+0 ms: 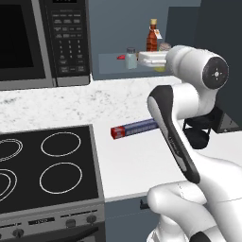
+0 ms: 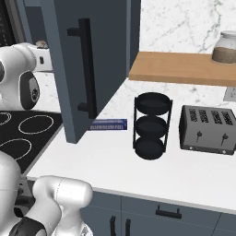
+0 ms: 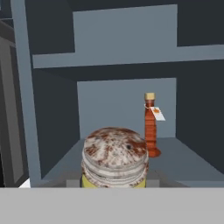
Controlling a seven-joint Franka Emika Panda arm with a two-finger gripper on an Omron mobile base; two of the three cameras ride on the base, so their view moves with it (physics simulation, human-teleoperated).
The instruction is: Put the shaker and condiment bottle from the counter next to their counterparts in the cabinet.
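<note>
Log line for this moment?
fingers: shut on shaker | condiment bottle: upright on cabinet shelf | shaker: at cabinet opening, not yet placed

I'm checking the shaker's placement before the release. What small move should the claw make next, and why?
Probably ease forward and down onto the cabinet shelf, then open. The claw, shut on the shaker, sits at the shelf's front edge, and the condiment bottle already stands deeper inside with other items on the shelf beside it.
</note>
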